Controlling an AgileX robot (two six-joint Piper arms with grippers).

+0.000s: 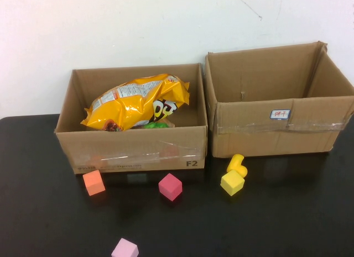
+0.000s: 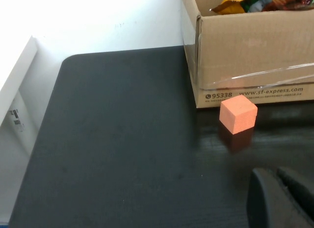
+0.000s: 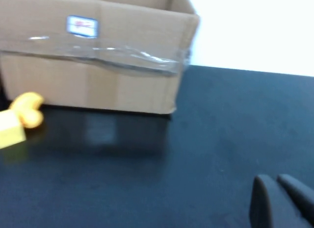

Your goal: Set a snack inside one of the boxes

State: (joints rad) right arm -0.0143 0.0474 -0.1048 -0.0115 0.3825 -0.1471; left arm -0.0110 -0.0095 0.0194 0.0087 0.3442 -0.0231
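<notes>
The yellow snack bag (image 1: 138, 102) already lies inside the left box (image 1: 133, 152) at frame centre-left, the right box (image 1: 276, 132) empty — both left gripper (image 2: 280, 198) and right gripper (image 3: 279, 201), fingers pressed together, high above the table, need only stay clear.

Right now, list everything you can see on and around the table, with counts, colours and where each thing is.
boxes: 2, brown cardboard with clear tape, side by side at the table's back; left box, right box
snack bag: 1, yellow-orange, lying in the left box, something green under it
orange block: 1, before the left box's left corner
pink block: 1, before the left box
pale pink block: 1, near table edge
yellow pieces: 2, a cube and a curved one touching, before the right box
table: 1, black
left gripper: shut, high over the table, short of the orange block
right gripper: shut, high over the table, short of the right box
</notes>
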